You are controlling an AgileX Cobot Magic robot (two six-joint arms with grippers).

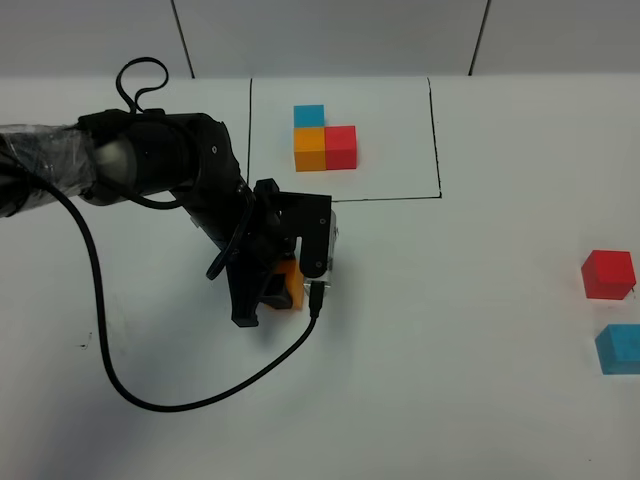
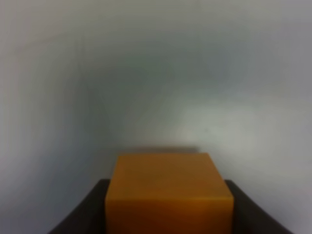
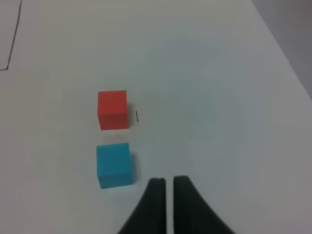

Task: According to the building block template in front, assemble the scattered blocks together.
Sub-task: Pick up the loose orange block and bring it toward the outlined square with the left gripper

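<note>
White desk (image 1: 480, 330): the building block template (image 1: 340, 140) lies at the far middle, and just in front of it the left claw (image 1: 283, 288) is clamped on the orange cube (image 2: 168, 192). The right claw (image 3: 169, 181), closed to a slit and holding nothing, hangs well back from and above the light blue cube (image 3: 114, 165). The red cube (image 3: 113, 109) sits near the blue one, and both are well apart from the template.

Orange cube (image 2: 168, 192), red cube (image 1: 608, 274), light-blue cube (image 1: 619, 348); template (image 1: 340, 140) (black-lined frame).
</note>
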